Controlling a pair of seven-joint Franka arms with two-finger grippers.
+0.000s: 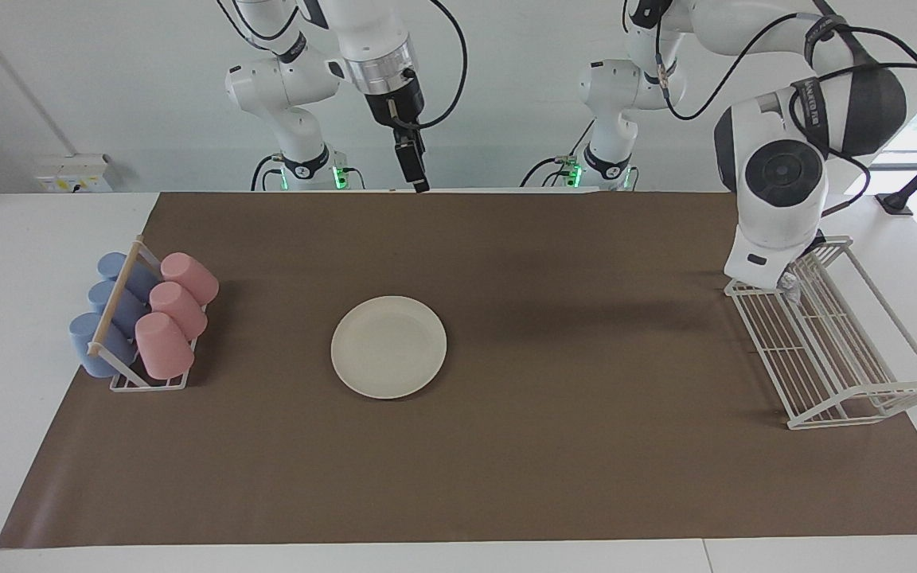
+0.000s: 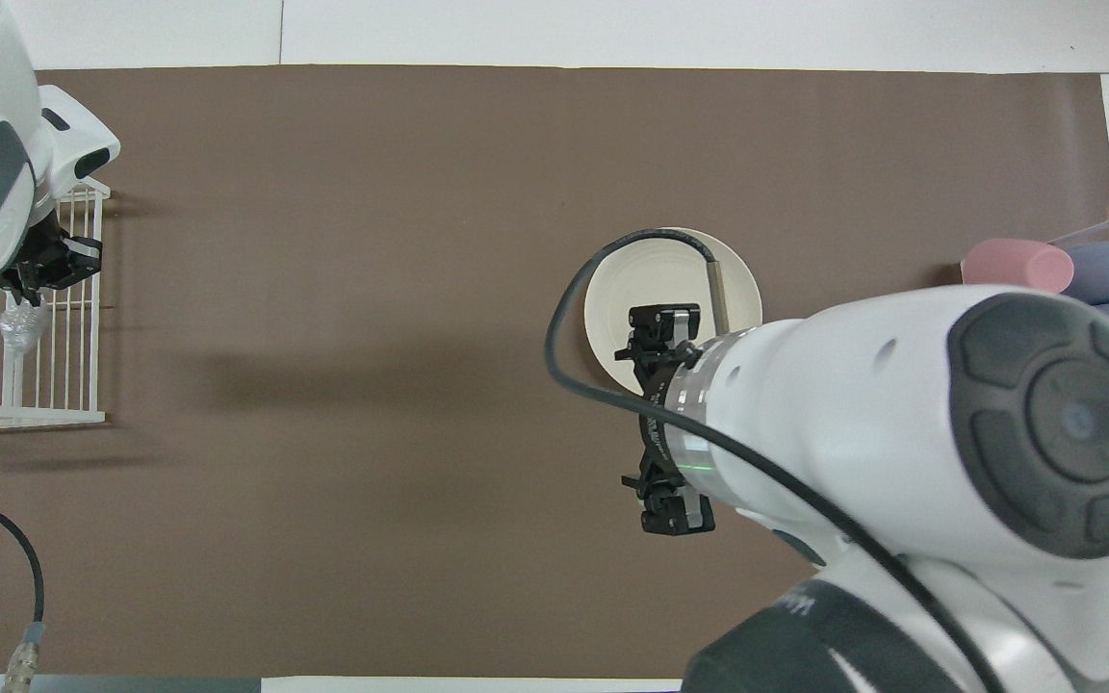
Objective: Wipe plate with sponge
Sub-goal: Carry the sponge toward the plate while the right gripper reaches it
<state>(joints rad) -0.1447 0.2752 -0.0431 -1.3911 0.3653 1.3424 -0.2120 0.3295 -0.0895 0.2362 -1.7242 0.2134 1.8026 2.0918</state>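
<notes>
The cream-white plate [image 1: 388, 346] lies flat on the brown mat, in the half toward the right arm's end; in the overhead view the right arm covers part of the plate [image 2: 612, 289]. The silvery mesh sponge [image 1: 790, 285] is held up over the white wire rack [image 1: 840, 358] at the left arm's end. My left gripper [image 1: 785, 278] is up above the rack and is shut on the sponge [image 2: 19, 327], with the left gripper [image 2: 27, 294] right above it. My right gripper [image 1: 420, 185] hangs open high over the middle of the mat; from overhead the right gripper [image 2: 658, 422] shows spread fingers.
A small rack [image 1: 144, 374] of pink cups [image 1: 176, 306] and blue cups [image 1: 108, 314] lying on their sides stands at the right arm's end, beside the plate. The brown mat [image 1: 506, 461] covers most of the white table. The wire rack [image 2: 25, 395] is bare.
</notes>
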